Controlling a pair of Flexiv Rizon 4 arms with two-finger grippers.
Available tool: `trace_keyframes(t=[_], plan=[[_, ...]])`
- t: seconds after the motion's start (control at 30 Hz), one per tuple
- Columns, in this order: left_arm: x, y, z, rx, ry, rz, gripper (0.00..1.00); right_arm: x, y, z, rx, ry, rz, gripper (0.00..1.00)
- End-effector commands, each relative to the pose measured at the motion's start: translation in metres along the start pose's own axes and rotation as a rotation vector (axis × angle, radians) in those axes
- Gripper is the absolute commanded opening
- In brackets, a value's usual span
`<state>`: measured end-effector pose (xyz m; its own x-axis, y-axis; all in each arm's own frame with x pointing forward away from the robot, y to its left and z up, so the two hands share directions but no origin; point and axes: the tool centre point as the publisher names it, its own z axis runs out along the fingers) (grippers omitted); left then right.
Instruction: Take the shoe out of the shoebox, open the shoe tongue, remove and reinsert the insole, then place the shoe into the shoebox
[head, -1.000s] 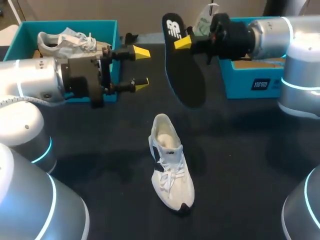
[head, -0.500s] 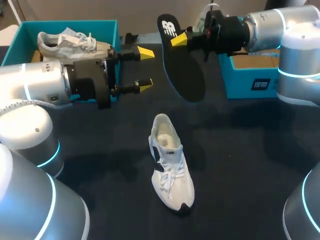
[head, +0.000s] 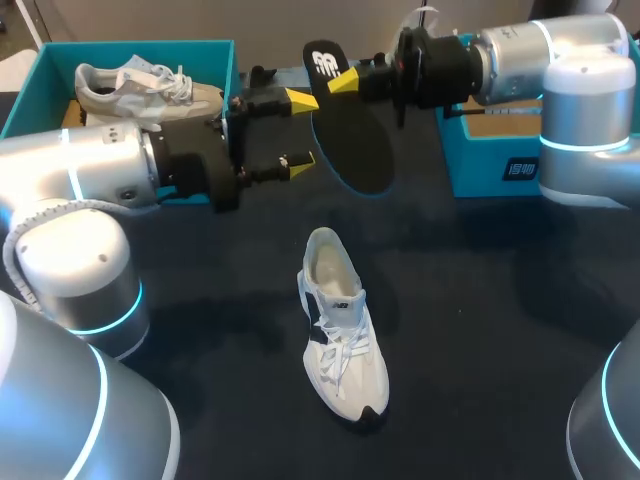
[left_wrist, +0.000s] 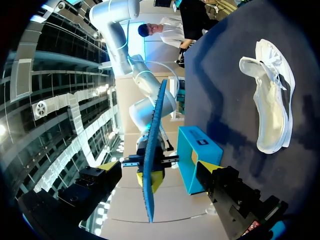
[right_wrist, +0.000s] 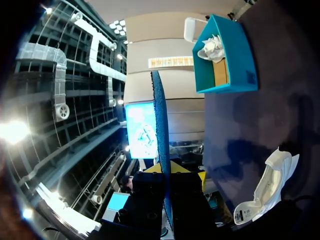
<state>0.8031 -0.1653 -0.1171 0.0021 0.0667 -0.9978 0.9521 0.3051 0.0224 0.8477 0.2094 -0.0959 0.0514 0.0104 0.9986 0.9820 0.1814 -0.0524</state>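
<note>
Shoe (head: 340, 325) sits upright on the dark table (head: 480, 300) in the head view. Its long axis runs near to far, with the toe at the near end angled slightly right and the heel opening at the far end. Well beyond it the insole (head: 352, 135) hangs in the air, printed heel end far and left, toe end slanting near and right. The right gripper (head: 345, 80) pinches it close to the heel end. The left gripper (head: 300, 130) has its fingers spread wide just left of the insole's edge and holds nothing. A blue box (head: 500, 165) stands at the far right.

In the left wrist view the insole (left_wrist: 155, 150) shows edge-on, ahead of the left gripper (left_wrist: 160, 167) and in line with the gap between its parted fingers, neither of which touches it. The shoe (left_wrist: 272, 100) lies well apart on the table.

In the right wrist view the insole (right_wrist: 160, 145) rises edge-on from between the right gripper's (right_wrist: 169, 172) clamped fingers, and the shoe (right_wrist: 265, 190) lies off to one side.
</note>
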Motion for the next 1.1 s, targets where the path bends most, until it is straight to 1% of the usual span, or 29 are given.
trace_keyframes(t=[0.03, 0.23, 0.27, 0.3, 0.37, 0.4, 0.43, 0.5, 0.63, 0.67, 0.7, 0.77, 0.87, 1.0, 1.07, 1.1], plan=[[-0.001, 0.007, 0.020, 0.003, 0.009, 0.000, 1.00, 0.000, 0.000, 0.001, -0.001, -0.002, 0.001, 0.00], [-0.004, 0.009, 0.027, 0.011, 0.006, 0.006, 1.00, 0.000, 0.000, 0.001, -0.001, -0.002, 0.001, 0.00], [-0.005, 0.009, 0.028, 0.012, 0.007, 0.007, 0.98, 0.000, 0.000, 0.001, -0.001, -0.002, 0.001, 0.00], [-0.005, 0.009, 0.029, 0.012, 0.007, 0.007, 0.94, 0.000, 0.000, 0.001, -0.001, -0.002, 0.001, 0.00], [-0.006, 0.009, 0.031, 0.014, 0.008, 0.008, 0.92, 0.000, 0.000, 0.001, -0.001, -0.002, 0.001, 0.00], [-0.006, 0.008, 0.031, 0.015, 0.007, 0.006, 0.84, 0.000, 0.000, 0.001, -0.001, -0.002, 0.001, 0.00], [-0.007, 0.007, 0.032, 0.016, 0.006, 0.004, 0.82, 0.000, 0.000, 0.001, -0.001, -0.002, 0.001, 0.00], [-0.007, 0.005, 0.032, 0.022, 0.005, 0.005, 0.80, 0.000, 0.000, 0.001, -0.001, -0.002, 0.001, 0.00], [-0.007, 0.003, 0.031, 0.027, -0.003, 0.005, 0.72, 0.000, 0.000, 0.001, -0.001, -0.002, 0.001, 0.00], [-0.007, 0.002, 0.031, 0.028, -0.006, 0.006, 0.61, 0.000, 0.000, 0.001, -0.001, -0.002, 0.001, 0.00], [-0.006, 0.002, 0.031, 0.028, -0.007, 0.006, 0.57, 0.000, 0.000, 0.001, -0.001, -0.002, 0.001, 0.00], [-0.005, 0.002, 0.030, 0.030, -0.013, 0.005, 0.59, 0.000, 0.000, 0.001, -0.001, -0.002, 0.001, 0.00], [-0.002, 0.002, 0.029, 0.032, -0.023, 0.004, 0.68, 0.000, 0.000, 0.001, -0.001, -0.002, 0.001, 0.00], [0.001, 0.004, 0.029, 0.031, -0.036, 0.002, 0.67, 0.000, 0.000, 0.001, -0.001, -0.002, 0.001, 0.00], [0.003, 0.005, 0.029, 0.029, -0.036, 0.001, 0.66, -0.002, -0.001, 0.001, -0.010, -0.006, 0.001, 0.00], [0.003, 0.005, 0.029, 0.028, -0.035, 0.001, 0.62, -0.003, -0.001, 0.001, -0.011, -0.006, 0.001, 0.00]])
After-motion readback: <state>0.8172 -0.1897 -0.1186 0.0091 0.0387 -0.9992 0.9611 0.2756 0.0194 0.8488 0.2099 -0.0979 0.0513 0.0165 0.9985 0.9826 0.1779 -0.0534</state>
